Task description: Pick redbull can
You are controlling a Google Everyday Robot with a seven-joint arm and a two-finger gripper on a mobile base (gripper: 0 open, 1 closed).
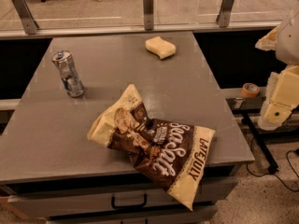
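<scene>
The redbull can (68,73) is slim, silver and blue, with a shiny top. It stands upright on the grey table (46,139) at the far left. My gripper (276,107) is at the right edge of the view, beyond the table's right side and far from the can. The arm's pale casing shows above it. Nothing is seen in the gripper.
A large brown and cream Sea Salt chip bag (156,148) lies at the table's front, overhanging the edge. A yellow sponge (160,47) lies at the back middle. An orange tape roll (251,89) sits on a ledge to the right. A drawer handle (129,202) is below the front edge.
</scene>
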